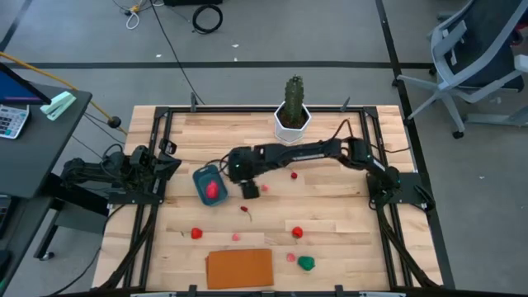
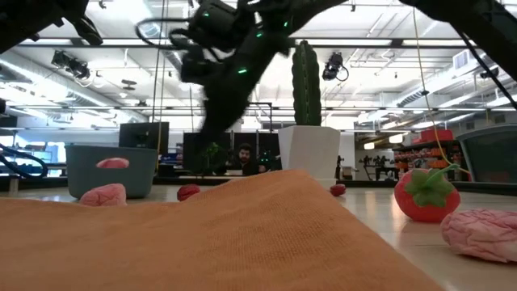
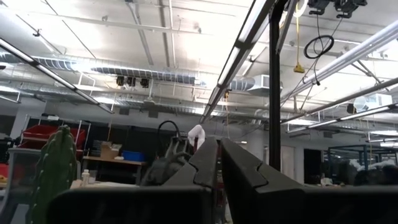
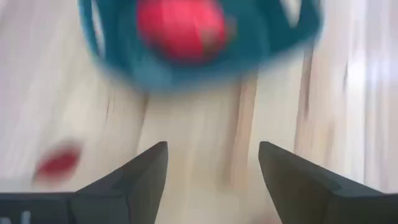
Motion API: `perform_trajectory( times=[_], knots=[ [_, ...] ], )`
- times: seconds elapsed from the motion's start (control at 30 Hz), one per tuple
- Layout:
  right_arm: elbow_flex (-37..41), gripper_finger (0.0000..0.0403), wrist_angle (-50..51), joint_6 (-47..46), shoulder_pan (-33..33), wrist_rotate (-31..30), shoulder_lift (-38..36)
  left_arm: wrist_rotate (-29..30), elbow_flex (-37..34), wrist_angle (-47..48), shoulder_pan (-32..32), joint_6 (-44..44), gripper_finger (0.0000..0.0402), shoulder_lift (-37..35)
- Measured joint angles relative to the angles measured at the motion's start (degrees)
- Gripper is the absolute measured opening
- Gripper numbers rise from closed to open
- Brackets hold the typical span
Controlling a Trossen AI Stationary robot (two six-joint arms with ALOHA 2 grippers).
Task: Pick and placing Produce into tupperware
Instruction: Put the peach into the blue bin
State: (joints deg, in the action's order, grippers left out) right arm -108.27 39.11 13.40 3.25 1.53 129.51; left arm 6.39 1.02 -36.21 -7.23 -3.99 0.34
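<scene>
Right gripper [image 1: 250, 190] is hanging empty over the middle of the table, its fingers [image 4: 140, 177] spread apart with bare wood showing between them, just to the right of the tupperware.

Going left to right: the left gripper [image 3: 219, 163] is waiting folded at the table's left edge, pointing up into the room, its fingers pressed together on nothing.

The teal tupperware [image 1: 209, 183] is sitting left of centre, and one red piece of produce [image 1: 212, 190] is lying inside it. That is the only piece I can count as placed.

The rest is lying loose on the wood:
- a red piece [image 1: 196, 234] near the left front, just far of the orange board [image 1: 239, 268];
- a small pink piece [image 1: 236, 238] beside the board's far edge;
- a small dark red piece [image 1: 245, 209] near the gripper;
- a small red piece [image 1: 294, 175] further right;
- a red strawberry [image 1: 298, 233];
- a pink piece [image 1: 290, 257];
- a green piece [image 1: 306, 263] at the front.

By my judgement the job is at an early stage, with one piece in and about seven remaining. The cactus [image 1: 293, 103] at the far edge is standing apart from the work.
</scene>
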Motion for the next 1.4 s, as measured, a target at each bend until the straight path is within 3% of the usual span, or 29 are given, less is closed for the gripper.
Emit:
perform_trajectory(
  times=[0.13, 0.27, 0.4, 0.6, 0.83, 1.2, 1.4],
  knots=[
    [0.37, 0.0249, 13.65, -4.11, 0.70, 0.20, -3.19, -0.04, 0.00, -0.12, 0.00, -0.18, 0.0018, 0.02],
    [6.47, 0.0242, 14.47, -3.47, 0.54, 0.45, -5.66, -0.04, 0.00, -0.28, 0.00, -1.33, 0.0017, 0.02],
    [14.86, 0.0235, 11.99, -3.88, -0.57, 0.67, -7.82, -0.04, 0.00, -0.20, 0.00, -1.40, 0.0023, 0.02],
    [24.34, 0.0227, 0.58, -4.27, -2.06, 0.60, -10.69, -0.04, 0.00, -0.09, 0.00, -1.32, 0.0026, 0.02],
    [26.22, 0.0224, -8.09, -3.15, -2.30, -1.06, -11.32, -0.04, 0.00, -0.13, 0.00, -1.31, 0.0017, 0.02],
    [30.23, 0.0222, -12.28, -4.49, -2.29, -1.04, -11.24, -0.02, 0.00, -0.13, 0.00, -1.33, 0.0029, 0.02],
    [32.46, 0.0188, -18.58, -6.20, -2.32, -0.86, -11.36, -0.02, 0.00, -0.35, 0.00, -1.33, 0.0021, 0.02]
  ],
)
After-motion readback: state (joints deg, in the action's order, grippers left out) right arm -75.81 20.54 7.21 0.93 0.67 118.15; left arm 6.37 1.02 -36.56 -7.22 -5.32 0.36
